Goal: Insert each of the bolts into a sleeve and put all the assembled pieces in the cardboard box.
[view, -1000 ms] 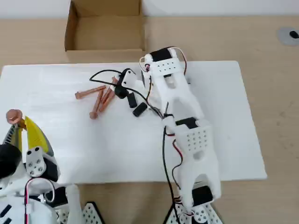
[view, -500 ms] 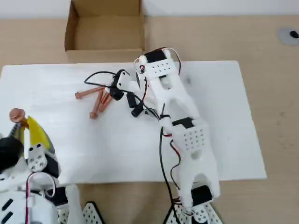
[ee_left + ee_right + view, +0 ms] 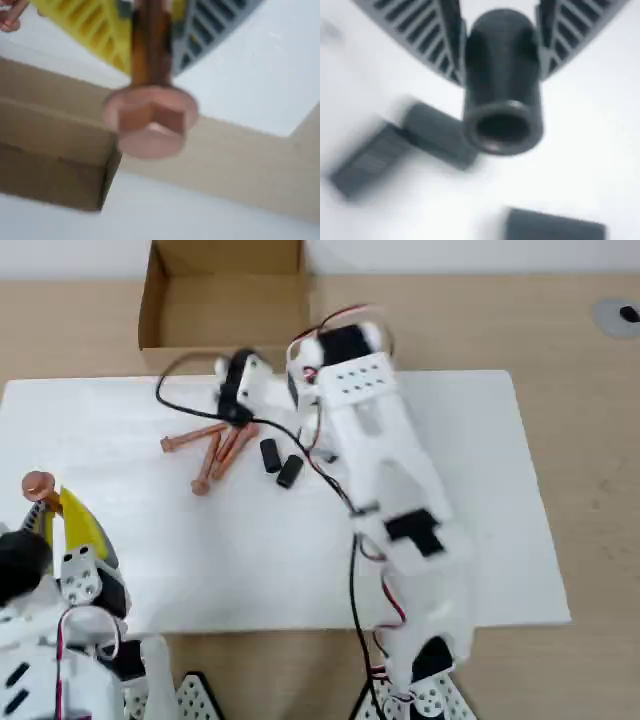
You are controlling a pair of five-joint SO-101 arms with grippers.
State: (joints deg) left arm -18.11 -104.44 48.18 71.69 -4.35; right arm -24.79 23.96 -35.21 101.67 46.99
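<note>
Left gripper [image 3: 152, 22] squeezing a bolt [image 3: 151, 120], head poking out, at the edge of the mat [image 3: 150, 570]; right gripper [image 3: 501, 30] pinching a black sleeve [image 3: 502, 100], by the loose bolts [image 3: 215, 448]; three sleeves [image 3: 270, 455] lying nearby; box [image 3: 150, 310] sitting behind

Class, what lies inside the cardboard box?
Bare cardboard floor shows inside the cardboard box, nothing lying on it. A strip behind its near wall is covered by that wall.
</note>
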